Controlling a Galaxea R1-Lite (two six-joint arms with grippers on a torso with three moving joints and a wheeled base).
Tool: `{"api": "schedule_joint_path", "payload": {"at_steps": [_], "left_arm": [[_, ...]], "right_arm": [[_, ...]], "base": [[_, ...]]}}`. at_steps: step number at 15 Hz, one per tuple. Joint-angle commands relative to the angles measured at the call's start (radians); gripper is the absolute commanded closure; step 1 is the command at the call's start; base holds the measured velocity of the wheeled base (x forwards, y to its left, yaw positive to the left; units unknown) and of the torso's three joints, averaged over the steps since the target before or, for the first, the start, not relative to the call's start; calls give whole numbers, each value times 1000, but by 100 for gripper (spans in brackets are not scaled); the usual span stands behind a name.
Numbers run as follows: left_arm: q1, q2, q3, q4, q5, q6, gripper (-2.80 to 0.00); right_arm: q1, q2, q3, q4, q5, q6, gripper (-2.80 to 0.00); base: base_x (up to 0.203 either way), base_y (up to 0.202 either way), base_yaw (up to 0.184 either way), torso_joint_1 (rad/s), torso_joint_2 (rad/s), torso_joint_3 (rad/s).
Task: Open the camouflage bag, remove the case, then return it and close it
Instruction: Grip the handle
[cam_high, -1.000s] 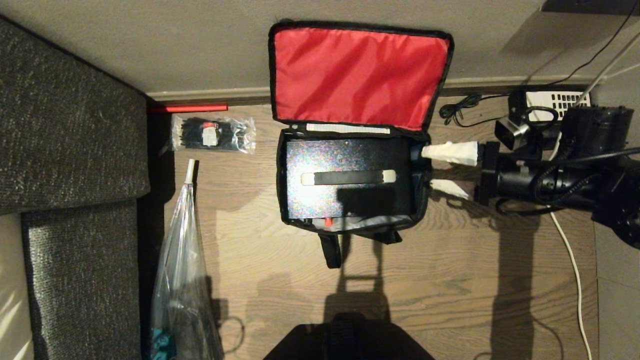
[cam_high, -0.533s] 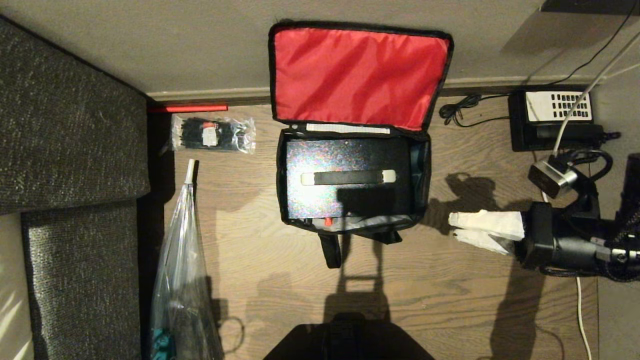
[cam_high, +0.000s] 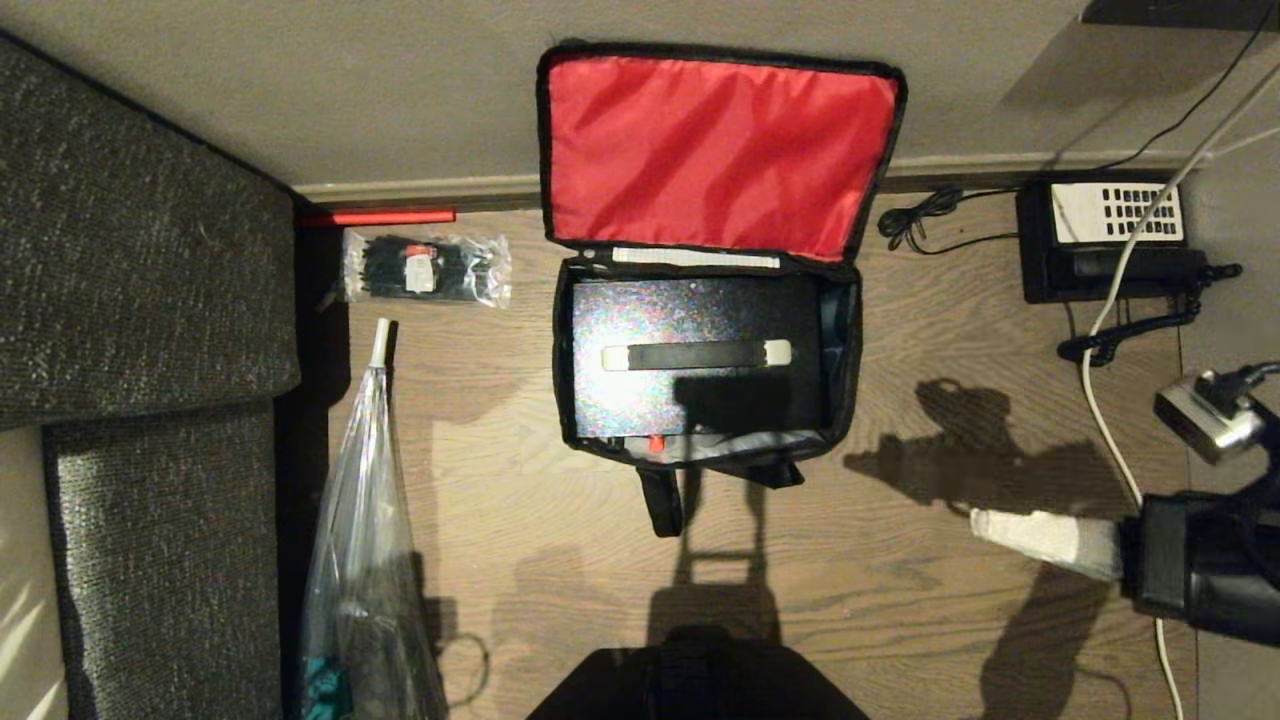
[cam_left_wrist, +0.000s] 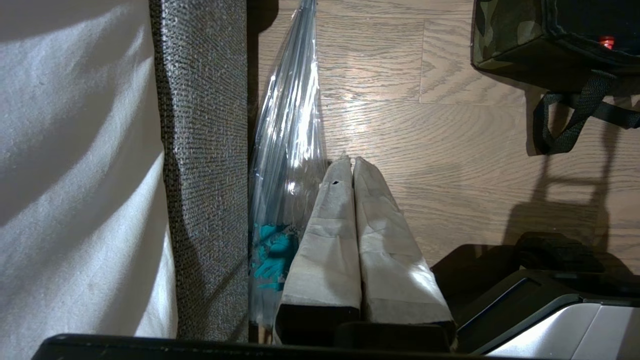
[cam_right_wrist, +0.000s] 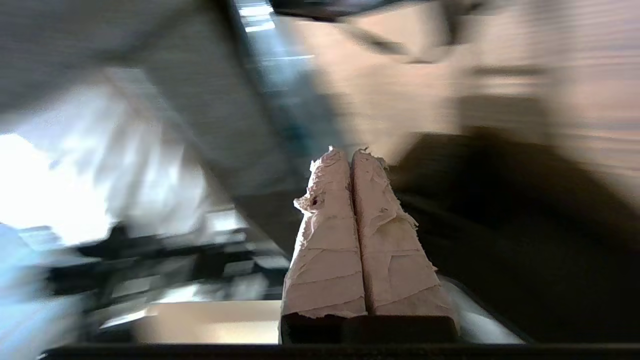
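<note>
Head view: one bag (cam_high: 708, 300) sits open on the wood floor (cam_high: 900, 600), its red-lined lid (cam_high: 715, 150) leaning back against the wall (cam_high: 300, 90). One black case (cam_high: 695, 355) lies flat inside it, filling most of the compartment, with a single dark handle strip across its middle. Two black straps trail from the bag's near side onto the floor.

The right gripper (cam_high: 985, 522) hangs over the floor well to the right of the bag and nearer the robot, touching nothing; its two padded fingers (cam_right_wrist: 327, 240) are pressed together, holding nothing. The left gripper (cam_left_wrist: 348, 162) is low beside the couch, its two fingers likewise pressed together and empty.

Left of the bag lie one small packet of black ties (cam_high: 425, 267) by the skirting and one long clear folded umbrella (cam_high: 365, 540) along the couch (cam_high: 140, 300). To the right, by the wall, stands one black telephone (cam_high: 1105, 240), with a white cable (cam_high: 1110, 420) running across the floor.
</note>
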Motion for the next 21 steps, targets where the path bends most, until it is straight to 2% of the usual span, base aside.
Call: {"api": "schedule_joint_path", "payload": {"at_steps": [1,3,4,6,8,9,12,15,16,17,18,19,20,21], "left_arm": [[0,0,3,0,0,0,0],[0,0,3,0,0,0,0],[0,0,3,0,0,0,0],[0,0,3,0,0,0,0],[0,0,3,0,0,0,0],[0,0,3,0,0,0,0],[0,0,3,0,0,0,0],[0,0,3,0,0,0,0],[0,0,3,0,0,0,0],[0,0,3,0,0,0,0],[0,0,3,0,0,0,0],[0,0,3,0,0,0,0],[0,0,3,0,0,0,0],[0,0,3,0,0,0,0]], "right_arm": [[-3,-224,60,108,-177,-121,0],[-23,-434,80,271,-207,-181,0],[-47,-541,89,370,-216,-239,0],[-141,-728,123,550,-231,-397,0],[-214,-871,178,634,-241,-564,0],[-231,-931,223,644,-253,-614,0],[-245,-1077,301,600,-344,-657,0],[-247,-1125,309,594,-420,-572,0],[-246,-1141,320,575,-435,-575,0],[-246,-1148,354,503,-465,-619,0],[-245,-1155,396,432,-491,-621,0],[-245,-1161,416,400,-507,-558,0],[-245,-1163,418,393,-510,-547,0],[-244,-1164,420,391,-510,-593,0]], "base": [[0,0,0,0,0,0],[0,0,0,0,0,0],[0,0,0,0,0,0],[0,0,0,0,0,0],[0,0,0,0,0,0],[0,0,0,0,0,0],[0,0,0,0,0,0],[0,0,0,0,0,0],[0,0,0,0,0,0],[0,0,0,0,0,0],[0,0,0,0,0,0],[0,0,0,0,0,0],[0,0,0,0,0,0],[0,0,0,0,0,0]]}}
